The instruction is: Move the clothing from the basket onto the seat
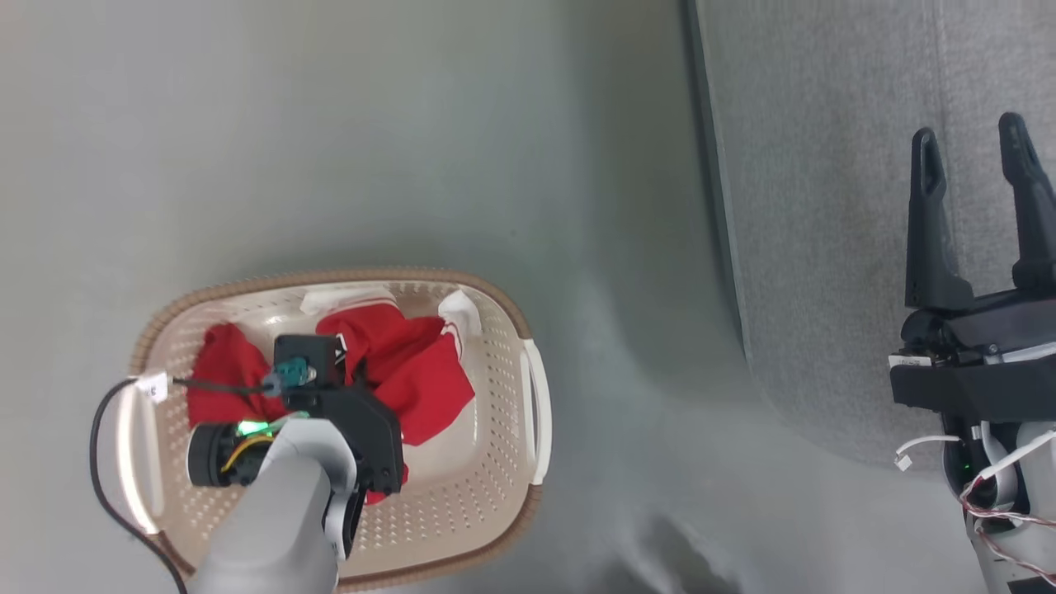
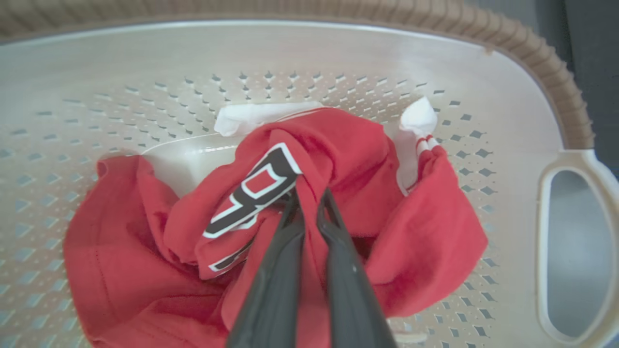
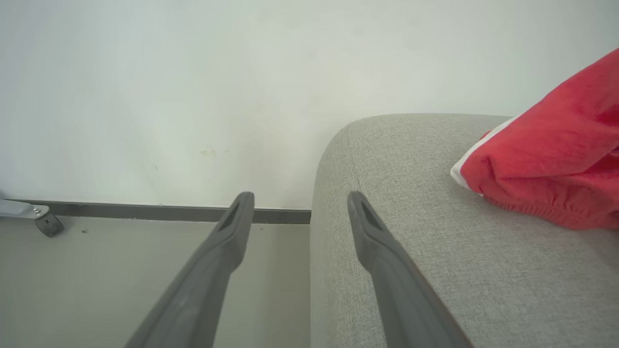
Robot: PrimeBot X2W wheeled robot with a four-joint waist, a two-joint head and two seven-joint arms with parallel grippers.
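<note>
The basket [image 1: 505, 307] stands on the grey floor [image 1: 330, 124], and inside it, heaped over the middle of its perforated bottom, lies a crumpled red garment [image 1: 421, 371] with white trim and a black-and-white printed figure. The left gripper [image 2: 309, 200] reaches down into the basket from its near side, and its two dark fingers are pressed together on a raised fold of the red garment, which runs up between the tips. The rest of the cloth spreads to both sides of the pinch and rests on the basket's bottom. A white bit of the garment lies against the basket's far wall, and another white end pokes up near the white side handle [image 2: 599, 183]. To the right of the basket, well apart from it with bare floor between, is the seat [image 1: 825, 247], its rounded corner turned toward the basket. The right gripper [image 1: 969, 132] hangs above the seat, far from the basket, with its fingers spread wide and nothing between them. Outside the basket, on the seat, lies a second red cloth [image 3: 556, 164] with a white edge.
</note>
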